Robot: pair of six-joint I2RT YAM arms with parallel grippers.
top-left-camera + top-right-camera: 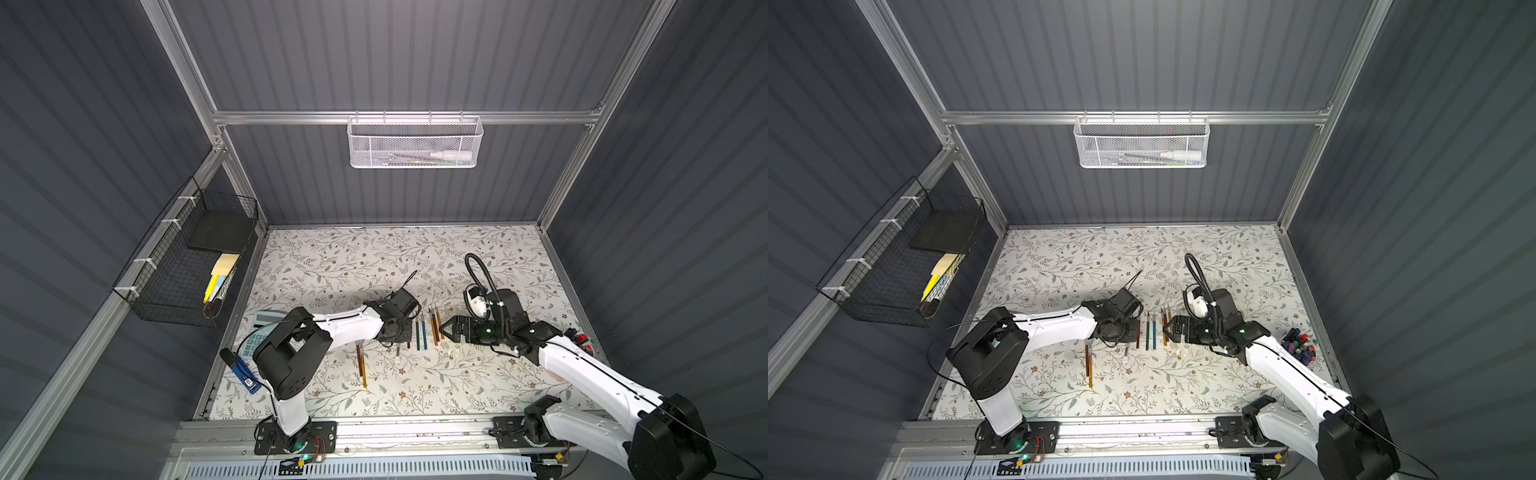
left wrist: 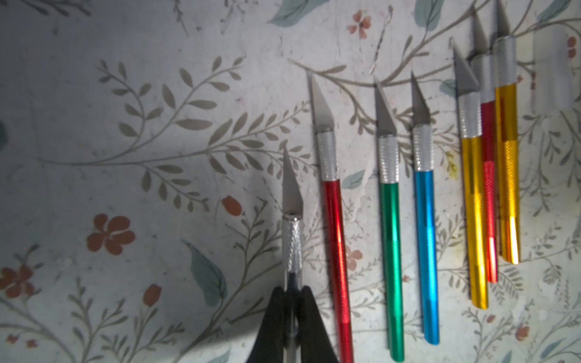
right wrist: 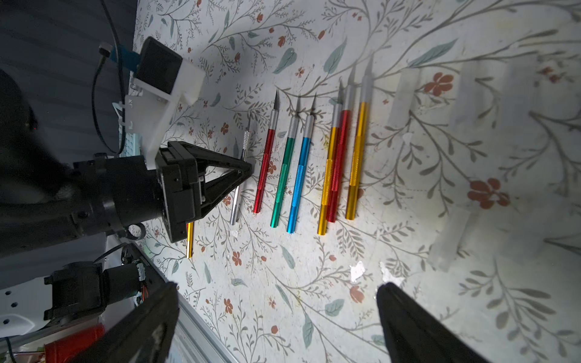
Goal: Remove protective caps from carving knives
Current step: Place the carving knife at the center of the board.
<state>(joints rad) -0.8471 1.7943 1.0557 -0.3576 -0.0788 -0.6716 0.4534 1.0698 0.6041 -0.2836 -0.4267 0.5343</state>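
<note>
The left fingers point(image 2: 276, 314) pinch the bare silver knife point(image 2: 292, 245), between the red-and-gold pair on its left and the row of knives on its right, maybe to steady it, while the right fingers point(image 3: 408, 314) hang wide and empty by loose caps point(image 3: 405, 97).

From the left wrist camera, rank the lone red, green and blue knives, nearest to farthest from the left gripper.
1. Lone red knife, right beside the left gripper and its silver knife.
2. Green knife, middle of the three.
3. Blue knife, nearest the gold-and-red bunch.
</note>
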